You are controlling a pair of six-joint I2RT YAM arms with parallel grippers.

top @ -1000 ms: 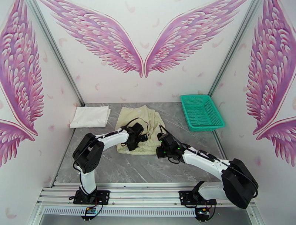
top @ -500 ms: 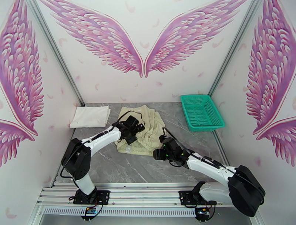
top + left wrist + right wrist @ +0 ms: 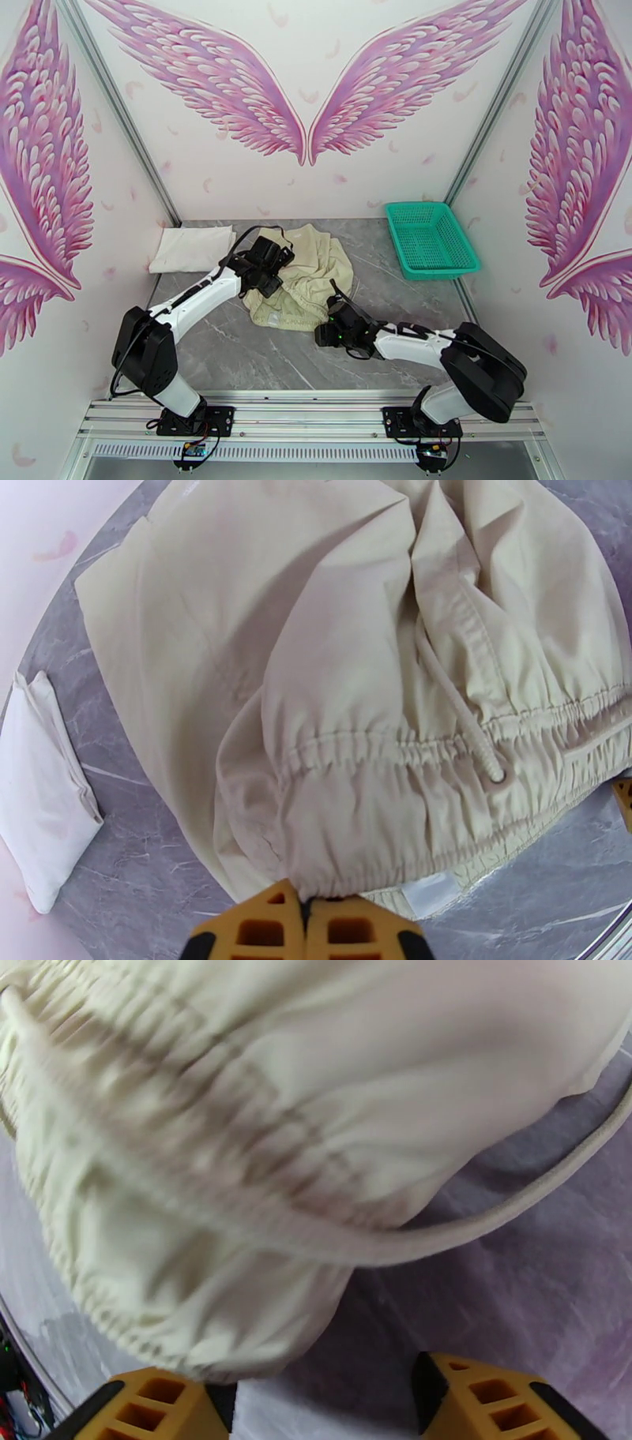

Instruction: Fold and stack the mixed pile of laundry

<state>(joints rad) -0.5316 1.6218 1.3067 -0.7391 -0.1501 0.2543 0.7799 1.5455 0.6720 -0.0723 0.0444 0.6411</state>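
**Here the left pincer (image 3: 304, 910) nips the cream-beige garment (image 3: 308, 268), and the right pincer (image 3: 316, 1402) is spread**

The cream-beige garment lies bunched up in the middle of the grey worktop (image 3: 237, 355). The left pincer is pressed together on the stretchy band at the garment's left side. In the left wrist view the band runs right down into the closed orange tips, and the rest of the cloth spreads away from them. The garment's cord (image 3: 450, 709) hangs across the band.

The right pincer sits low at the near edge of the garment. Its two orange fingers (image 3: 154, 1402) stand apart, with bare worktop between them. The bunched hem is just above the finger on the left of that view. I cannot tell if they touch. A loop of the cord lies on the worktop just past the fingers.

A folded white garment (image 3: 193, 247) rests at the far left, apart from the cream one. The teal basket (image 3: 430, 237) stands at the far right.
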